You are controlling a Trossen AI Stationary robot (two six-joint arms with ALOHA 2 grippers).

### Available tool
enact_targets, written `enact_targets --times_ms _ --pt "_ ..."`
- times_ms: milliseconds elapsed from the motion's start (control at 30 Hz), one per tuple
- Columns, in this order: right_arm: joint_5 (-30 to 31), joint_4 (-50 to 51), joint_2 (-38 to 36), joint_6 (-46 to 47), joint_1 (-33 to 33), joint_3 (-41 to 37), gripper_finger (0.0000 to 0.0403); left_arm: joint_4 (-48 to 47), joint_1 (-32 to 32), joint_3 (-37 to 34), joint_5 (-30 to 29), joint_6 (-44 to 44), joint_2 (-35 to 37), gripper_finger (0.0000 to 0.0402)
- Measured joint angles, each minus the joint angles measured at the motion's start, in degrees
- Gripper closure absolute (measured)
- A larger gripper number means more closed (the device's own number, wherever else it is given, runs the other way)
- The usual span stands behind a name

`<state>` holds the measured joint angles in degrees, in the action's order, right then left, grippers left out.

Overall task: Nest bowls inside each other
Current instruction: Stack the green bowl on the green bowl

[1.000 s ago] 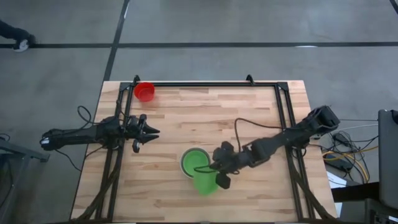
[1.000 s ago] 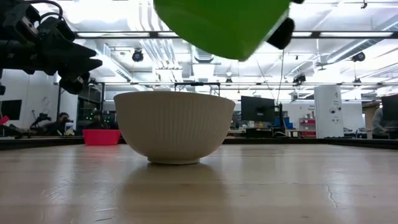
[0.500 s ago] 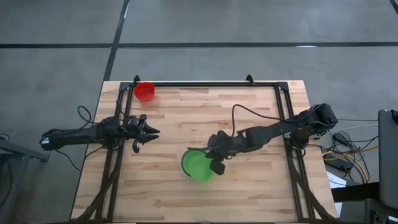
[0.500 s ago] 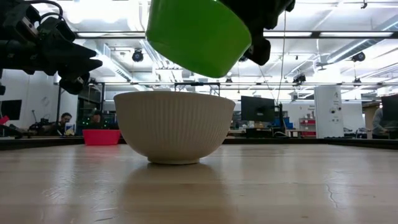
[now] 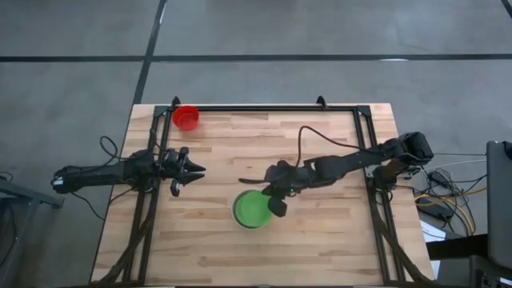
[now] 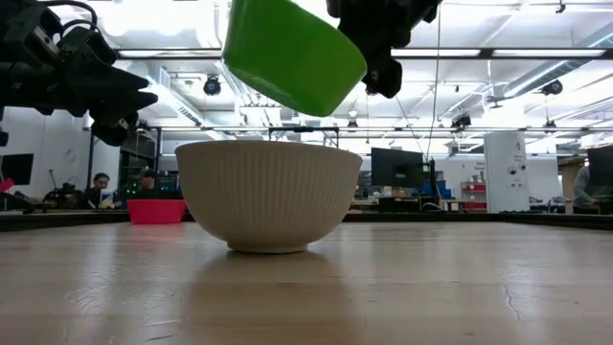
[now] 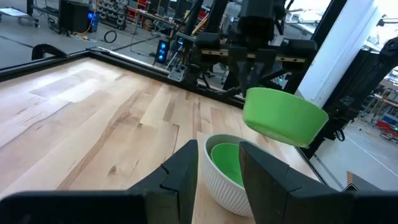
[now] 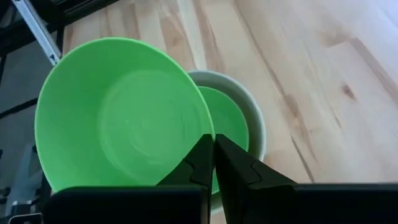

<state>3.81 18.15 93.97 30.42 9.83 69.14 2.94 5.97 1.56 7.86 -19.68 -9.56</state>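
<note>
a: hovering over the stack, right gripper has its jaws clamped on the rim of a green bowl, tilted, directly above the whitish bowl on the counter.

b: straight down, then?

a: down and levelled; a green one already sits inside, perhaps more than 1, hard to tell. the left gripper waits well apart, jaws parted and empty, nearer the red bowl.

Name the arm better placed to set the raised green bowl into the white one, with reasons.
Right. The right gripper is shut on the green bowl, tilted just above the white bowl. The left gripper waits apart, holding nothing.
</note>
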Motion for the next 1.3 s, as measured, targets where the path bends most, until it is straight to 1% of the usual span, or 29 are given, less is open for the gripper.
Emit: enact_targets --times_ms 300,533,633,833,967,1100,1200,1300 --pt "0.0 1.1 0.0 -3.8 -0.3 0.0 0.0394 0.0 0.0 0.0 0.0 0.0 0.0 0.0280" --pt "0.3 1.4 0.0 -3.2 -0.3 0.0 0.0394 0.0 0.0 0.0 0.0 0.0 0.0 0.0280" --pt "0.3 3.9 0.0 -3.2 -0.3 1.6 0.0394 0.0 0.0 0.0 0.0 0.0 0.0 0.0280" --pt "2.2 7.5 0.0 -4.4 -0.4 6.2 0.0394 0.0 0.0 0.0 0.0 0.0 0.0 0.0280" --pt "2.2 7.1 0.2 -4.7 -0.4 6.3 0.0394 0.0 0.0 0.0 0.0 0.0 0.0 0.0280" --pt "1.4 8.3 3.6 -3.0 -0.4 6.6 0.0394 -0.1 0.0 0.0 0.0 0.0 0.0 0.0280" --pt "-0.5 8.6 7.5 -3.1 -0.4 8.4 0.0394 -0.4 0.0 0.0 0.0 0.0 0.0 0.0280" --pt "-1.1 8.8 10.9 -3.3 -0.3 10.9 0.0394 -0.7 0.0 0.0 -0.1 0.0 -0.1 0.0280"
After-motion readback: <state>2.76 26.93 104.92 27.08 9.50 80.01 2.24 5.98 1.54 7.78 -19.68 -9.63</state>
